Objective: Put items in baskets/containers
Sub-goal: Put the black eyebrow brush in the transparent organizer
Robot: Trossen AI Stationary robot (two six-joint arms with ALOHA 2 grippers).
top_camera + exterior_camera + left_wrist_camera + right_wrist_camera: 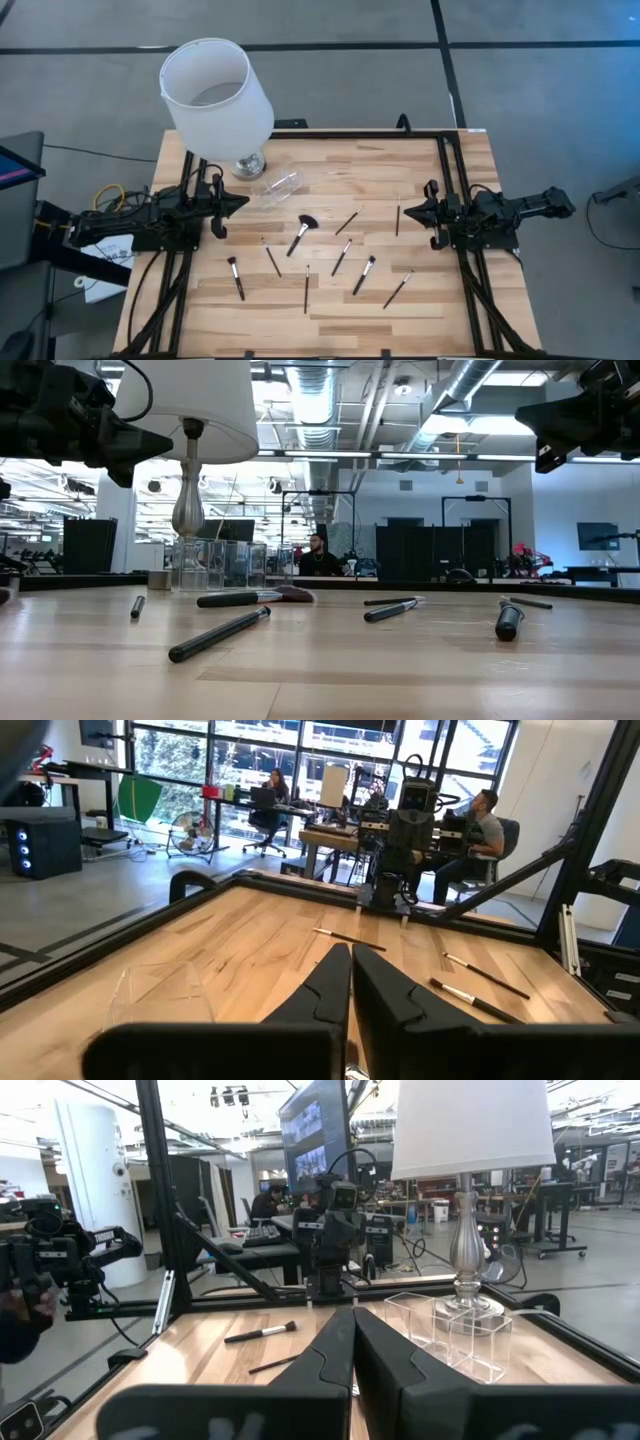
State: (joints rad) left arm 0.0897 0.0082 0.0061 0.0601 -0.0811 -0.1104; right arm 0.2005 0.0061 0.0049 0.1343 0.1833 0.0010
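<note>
Brushes lie scattered over the middle of the wooden table, the fan-headed brush among them; none carries writing I can read. From above, the clear holder stands upright just beside the lamp at the far left. At table height its walls show against the lamp's silver stem. The left gripper and right gripper, both pinched closed and empty, hover at opposite table edges. Only the wrist and low views show people seated at desks beyond.

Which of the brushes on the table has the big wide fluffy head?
The fan brush near the middle of the table, just below the clear holder. Its bristles spread into a wide dark fan, while all the other brushes have small, narrow tips.
</note>
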